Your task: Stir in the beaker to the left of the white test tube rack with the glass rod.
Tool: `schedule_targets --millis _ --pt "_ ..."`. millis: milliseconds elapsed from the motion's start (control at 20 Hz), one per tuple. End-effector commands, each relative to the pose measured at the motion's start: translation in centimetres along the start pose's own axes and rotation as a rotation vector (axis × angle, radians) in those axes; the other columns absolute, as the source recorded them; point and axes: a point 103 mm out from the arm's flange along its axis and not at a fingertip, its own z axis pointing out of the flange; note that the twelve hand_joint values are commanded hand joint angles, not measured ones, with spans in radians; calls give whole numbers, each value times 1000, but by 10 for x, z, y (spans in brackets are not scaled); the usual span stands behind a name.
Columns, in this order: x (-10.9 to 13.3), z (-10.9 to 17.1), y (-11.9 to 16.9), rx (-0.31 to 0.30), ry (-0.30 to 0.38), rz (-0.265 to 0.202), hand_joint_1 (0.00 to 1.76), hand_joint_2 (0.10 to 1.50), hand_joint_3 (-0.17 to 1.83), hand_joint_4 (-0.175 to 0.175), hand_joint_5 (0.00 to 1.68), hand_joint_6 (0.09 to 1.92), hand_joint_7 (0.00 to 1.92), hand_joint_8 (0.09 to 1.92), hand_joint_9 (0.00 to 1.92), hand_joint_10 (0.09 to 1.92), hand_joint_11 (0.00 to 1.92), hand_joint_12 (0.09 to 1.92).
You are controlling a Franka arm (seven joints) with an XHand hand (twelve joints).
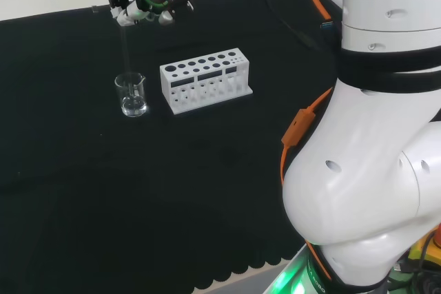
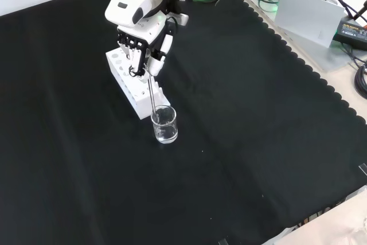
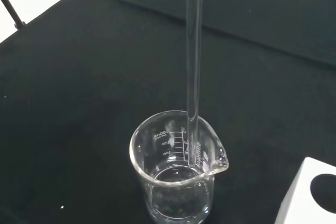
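Rod [image 2: 152,91] upright, lower end inside beaker [image 2: 164,124].
My hand [image 2: 142,49] pinches the rod's top with curled fingers, above the beaker. Beaker stands on cloth [image 2: 258,142] just left of rack [image 1: 205,79] in head view, apart from it.

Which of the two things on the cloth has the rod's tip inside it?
The clear beaker: the glass rod held by the hand dips into it. The white test tube rack beside it stands untouched.
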Motion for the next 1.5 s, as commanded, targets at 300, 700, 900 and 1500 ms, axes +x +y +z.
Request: schedule_targets --millis 300,700,900,1500 --pt "7 5 -22 25 -3 10 1184 1150 -175 -175 1086 888 1555 735 1746 571 1691 921" --pt "20 8 -23 26 21 -1 1184 1149 -175 -175 1086 888 1555 735 1747 571 1691 921" --pt "26 7 -10 41 11 -11 1184 1149 -175 -175 1086 888 1555 735 1747 571 1691 922" --pt "3 2 15 53 0 -17 1184 1149 -175 -175 1087 887 1555 734 1747 570 1692 922"
